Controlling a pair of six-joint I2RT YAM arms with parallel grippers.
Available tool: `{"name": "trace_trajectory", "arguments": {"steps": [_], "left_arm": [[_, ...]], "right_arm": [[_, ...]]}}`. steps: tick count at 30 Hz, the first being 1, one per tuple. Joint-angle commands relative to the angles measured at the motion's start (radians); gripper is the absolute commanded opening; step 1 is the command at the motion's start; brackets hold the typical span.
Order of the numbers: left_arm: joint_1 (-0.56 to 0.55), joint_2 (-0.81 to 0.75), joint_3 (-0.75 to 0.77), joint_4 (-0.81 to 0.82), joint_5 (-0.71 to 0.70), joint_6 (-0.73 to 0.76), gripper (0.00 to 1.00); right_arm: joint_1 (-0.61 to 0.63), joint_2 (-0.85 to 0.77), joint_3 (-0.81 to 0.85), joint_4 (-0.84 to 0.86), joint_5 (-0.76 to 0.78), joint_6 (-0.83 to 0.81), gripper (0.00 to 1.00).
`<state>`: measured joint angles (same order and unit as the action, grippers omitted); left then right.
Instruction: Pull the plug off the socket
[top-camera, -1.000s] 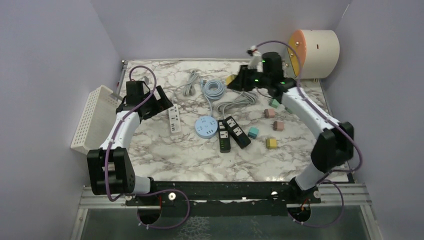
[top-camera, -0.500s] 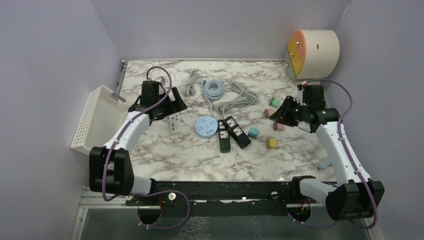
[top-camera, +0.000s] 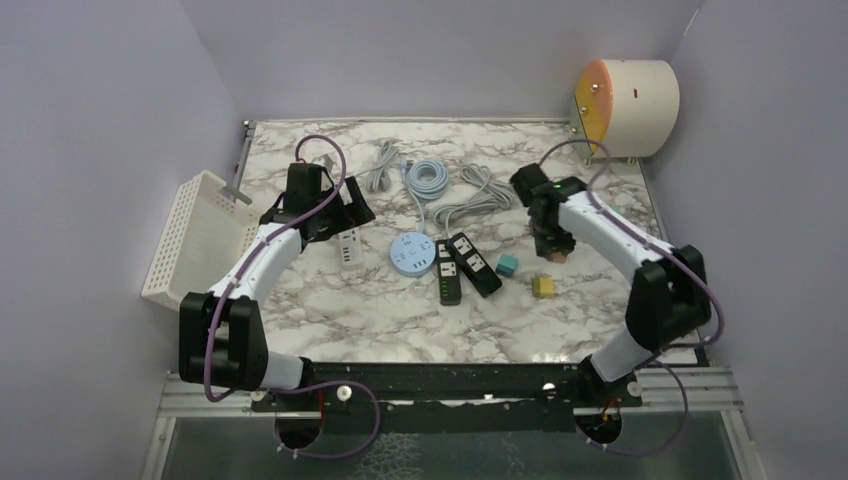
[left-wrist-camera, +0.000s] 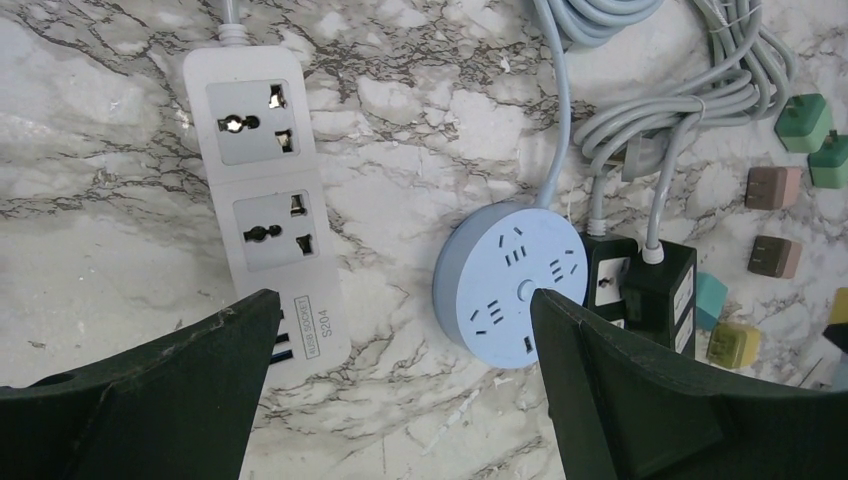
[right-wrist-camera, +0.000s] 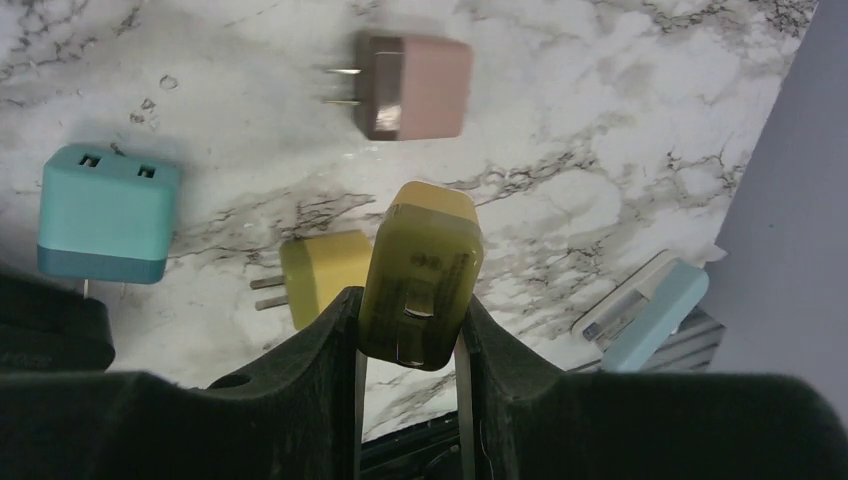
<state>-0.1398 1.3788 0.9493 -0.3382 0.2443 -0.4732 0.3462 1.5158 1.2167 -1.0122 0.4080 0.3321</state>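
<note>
My right gripper (right-wrist-camera: 410, 320) is shut on an olive-yellow plug (right-wrist-camera: 420, 275) and holds it above the marble, prongs toward the camera. In the top view it (top-camera: 553, 243) hangs over the loose plugs at mid right. My left gripper (left-wrist-camera: 400, 300) is open and empty, above the gap between a white power strip (left-wrist-camera: 268, 190) and a round blue socket (left-wrist-camera: 515, 277). Both show bare sockets. In the top view the left gripper (top-camera: 340, 215) is over the white strip (top-camera: 350, 250), with the blue socket (top-camera: 410, 254) to its right.
Two black power strips (top-camera: 462, 268) lie right of the blue socket, with coiled grey and blue cables (top-camera: 440, 185) behind. Loose plugs lie on the marble: pink (right-wrist-camera: 415, 85), teal (right-wrist-camera: 105, 210), yellow (right-wrist-camera: 320, 272), light blue (right-wrist-camera: 650, 305). A white basket (top-camera: 195, 235) hangs at left; a cylinder (top-camera: 625, 105) stands back right.
My right arm swung from the back of the table out to the right, then in over the loose plugs. My left gripper moved right over the white strip, then stayed still.
</note>
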Motion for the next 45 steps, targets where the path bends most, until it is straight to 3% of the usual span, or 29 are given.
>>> {"name": "trace_trajectory", "arguments": {"steps": [1,4,11,18,21,23,26,32,37,42,45], "left_arm": [[-0.006,-0.023,0.005,-0.014,-0.032,0.002,0.99],[-0.006,-0.032,0.0,-0.024,-0.041,0.002,0.99],[-0.005,-0.037,-0.011,-0.036,-0.039,0.017,0.99],[-0.006,-0.048,-0.018,-0.041,-0.045,0.015,0.99],[-0.005,-0.044,-0.022,-0.041,-0.038,0.01,0.99],[-0.006,-0.041,-0.022,-0.04,-0.032,0.01,0.99],[-0.006,-0.038,-0.016,-0.04,-0.031,0.01,0.99],[-0.006,-0.041,-0.019,-0.04,-0.031,0.006,0.99],[-0.006,-0.042,-0.024,-0.04,-0.028,0.003,0.99],[-0.006,-0.056,-0.035,-0.041,-0.034,0.004,0.99],[-0.006,-0.059,-0.04,-0.039,-0.033,0.007,0.99]], "right_arm": [[0.198,0.197,0.075,-0.202,0.305,0.151,0.01],[0.261,0.284,0.084,-0.244,0.296,0.215,0.01],[0.266,0.403,0.077,-0.222,0.308,0.187,0.01],[0.297,0.446,0.09,-0.224,0.295,0.17,0.14],[0.301,0.435,0.093,-0.224,0.284,0.164,0.43],[0.303,0.429,0.095,-0.223,0.273,0.157,0.7],[0.304,0.418,0.108,-0.23,0.261,0.149,0.89],[0.313,0.345,0.154,-0.204,0.213,0.105,0.93],[0.312,0.218,0.122,0.04,-0.116,0.051,0.9],[0.311,0.172,0.092,0.188,-0.218,0.158,0.86],[0.297,0.176,0.062,0.261,-0.234,0.247,0.77]]}}
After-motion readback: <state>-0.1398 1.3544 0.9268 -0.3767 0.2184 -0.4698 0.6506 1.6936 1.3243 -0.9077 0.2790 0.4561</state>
